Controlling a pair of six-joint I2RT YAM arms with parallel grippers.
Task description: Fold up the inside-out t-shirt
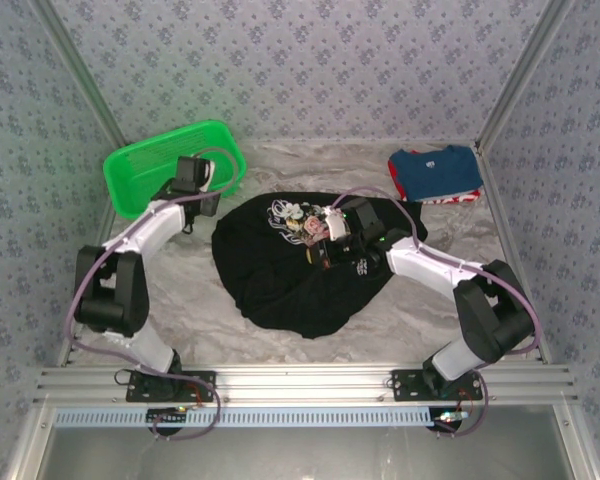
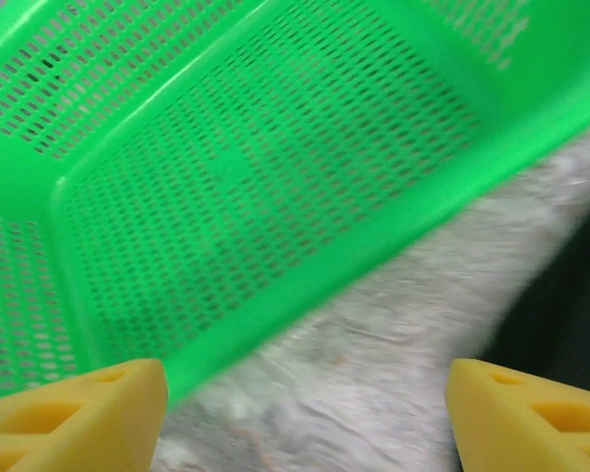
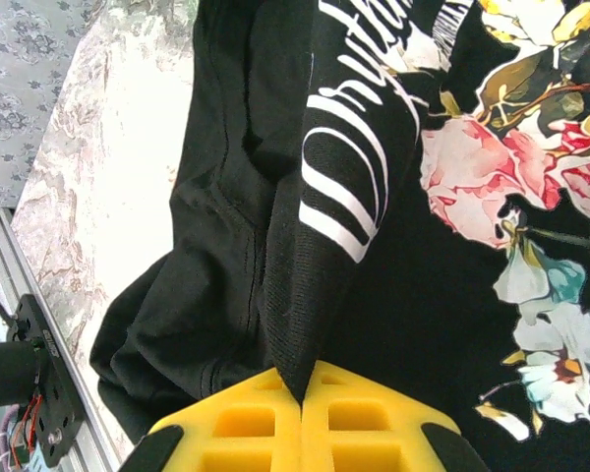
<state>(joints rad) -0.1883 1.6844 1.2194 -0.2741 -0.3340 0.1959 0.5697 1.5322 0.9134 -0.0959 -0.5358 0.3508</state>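
Table (image 1: 405, 322): t-shirt (image 1: 270, 280), green basket (image 1: 155, 165), blue shirt (image 1: 435, 172)

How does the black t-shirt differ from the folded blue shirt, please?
The black t-shirt lies loosely bunched mid-table; the blue shirt is neatly folded. The black t-shirt shows a floral print; the blue shirt has red trim. The fingers of the right gripper pinch the black t-shirt; nothing touches the blue shirt. Both rest on the table.

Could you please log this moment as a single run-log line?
left tool open, empty, by green basket | right tool shut on black t-shirt fold | t-shirt bunched, print showing | blue shirt folded, far right
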